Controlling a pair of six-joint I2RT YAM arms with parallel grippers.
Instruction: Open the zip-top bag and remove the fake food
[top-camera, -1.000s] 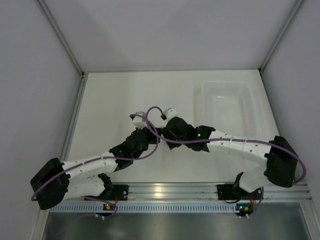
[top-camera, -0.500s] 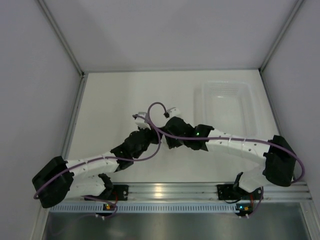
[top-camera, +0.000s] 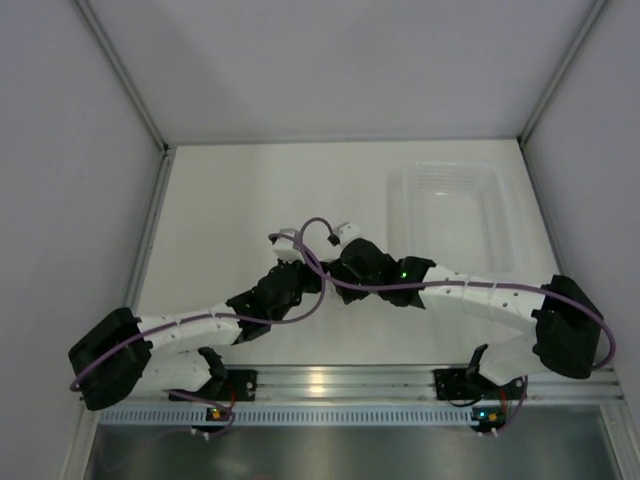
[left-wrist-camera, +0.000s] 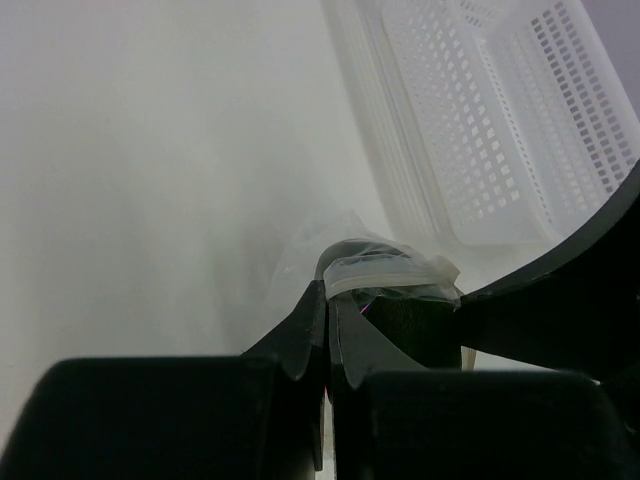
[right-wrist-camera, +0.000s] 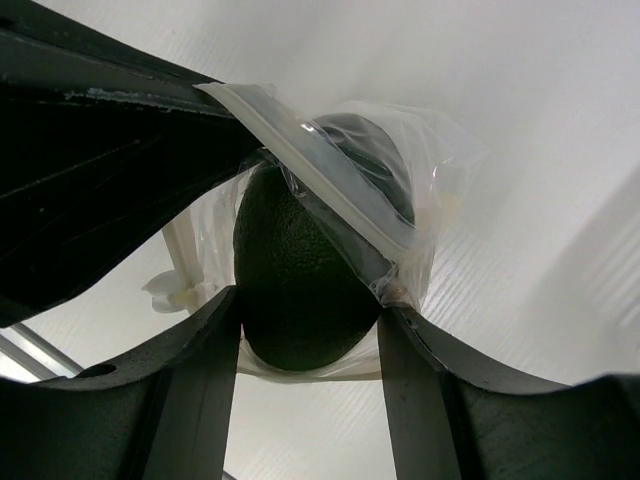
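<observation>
The zip-top bag (left-wrist-camera: 390, 270) is held up between both grippers above the middle of the table. My left gripper (left-wrist-camera: 328, 290) is shut on the bag's zip edge, and its black fingers (right-wrist-camera: 120, 130) show at the upper left of the right wrist view. The fake food (right-wrist-camera: 295, 270), a dark green oval, sits at the bag's mouth with the zip strip (right-wrist-camera: 340, 190) crossing it. My right gripper (right-wrist-camera: 300, 305) is shut on the food's lower end, with clear plastic lying behind it. In the top view the two grippers meet (top-camera: 318, 262) and hide the bag.
A clear perforated tray (top-camera: 450, 168) stands at the back right of the table and shows close by in the left wrist view (left-wrist-camera: 500, 120). White enclosure walls ring the table. Purple cables loop over both wrists.
Both wrists have shifted slightly toward the near edge, still joined at the bag. Neither grip has visibly changed.
</observation>
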